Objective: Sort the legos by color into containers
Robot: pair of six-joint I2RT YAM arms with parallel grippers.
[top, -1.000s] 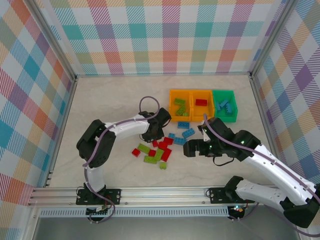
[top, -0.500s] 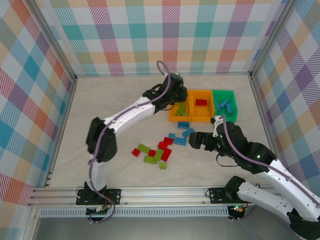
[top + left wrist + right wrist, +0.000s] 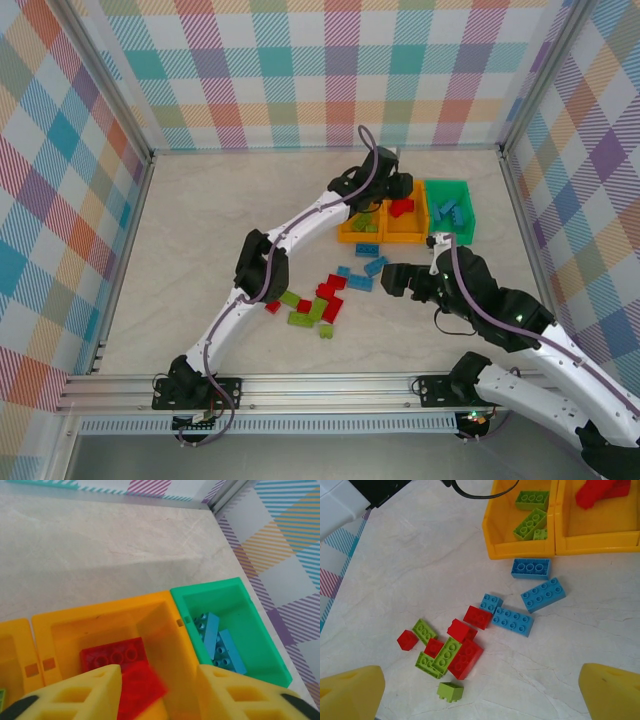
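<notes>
Top view, left to right: loose bricks (image 3: 315,300) lie in a mixed pile on the table (image 3: 200,220), on the near side of the bins. Green and red sit to the left, and the loose blue bricks (image 3: 365,268) are to the right, closest to the bins. The left orange bin (image 3: 342,215) holds green bricks (image 3: 362,212). The left gripper (image 3: 395,196) hangs over the middle orange bin (image 3: 405,238). The green bin (image 3: 468,215) at the right end holds blue bricks (image 3: 450,210). The right gripper (image 3: 384,282) hovers over the table just right of the loose blue bricks.

The left wrist view shows what the arm hides from above. The left gripper (image 3: 158,680) is released, with its fingers (image 3: 80,695) apart. A red brick (image 3: 114,655) lies flat in the middle orange bin. A second red brick (image 3: 145,682), blurred, sits between the fingers with a clear gap to the right one, so it is not clamped.

The right wrist view shows the right gripper (image 3: 480,672) spread wide with nothing between its fingers. The pile is readable here: about four green, five red and four blue. One blue brick (image 3: 530,568) lies just beside the near wall of the left orange bin.
</notes>
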